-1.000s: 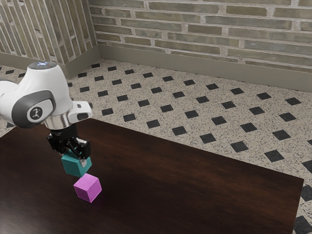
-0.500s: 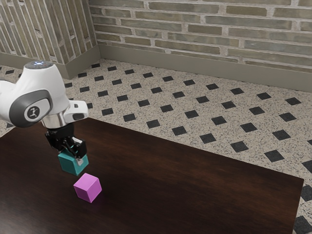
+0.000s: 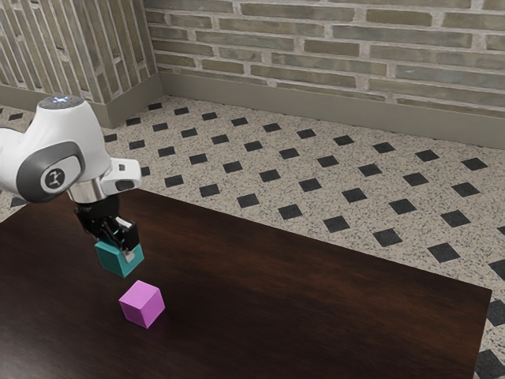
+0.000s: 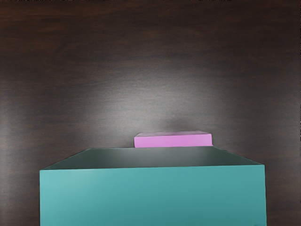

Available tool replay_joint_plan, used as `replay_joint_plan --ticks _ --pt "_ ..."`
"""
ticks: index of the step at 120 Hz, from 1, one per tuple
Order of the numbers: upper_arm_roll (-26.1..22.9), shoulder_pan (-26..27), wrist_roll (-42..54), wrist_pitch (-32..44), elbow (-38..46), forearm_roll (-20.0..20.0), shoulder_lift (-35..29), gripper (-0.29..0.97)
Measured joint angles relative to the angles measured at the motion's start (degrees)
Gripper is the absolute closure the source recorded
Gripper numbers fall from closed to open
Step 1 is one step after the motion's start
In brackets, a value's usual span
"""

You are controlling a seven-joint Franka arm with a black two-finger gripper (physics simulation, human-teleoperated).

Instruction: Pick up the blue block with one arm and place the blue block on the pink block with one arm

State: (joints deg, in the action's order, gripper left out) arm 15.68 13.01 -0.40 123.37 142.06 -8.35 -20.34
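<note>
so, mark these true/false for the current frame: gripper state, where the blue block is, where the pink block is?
1. The gripper is shut on the blue block. True.
2. The blue block rests on top of the pink block. False: it hangs in the gripper, apart from the pink block, up and toward the exterior view's left of it.
3. The pink block sits on the dark table. True.
4. The pink block lies near the table's edge at the exterior view's right. False: it is in the table's left part in that view.
5. In the wrist view, the pink block shows just past the blue block's far edge. True.
</note>
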Motion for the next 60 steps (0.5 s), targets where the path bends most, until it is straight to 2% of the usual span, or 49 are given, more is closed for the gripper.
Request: replay_joint_plan --ticks 60 --pt "0.1 0.0 1.9 0.8 0.1 0.5 0.0 0.31"
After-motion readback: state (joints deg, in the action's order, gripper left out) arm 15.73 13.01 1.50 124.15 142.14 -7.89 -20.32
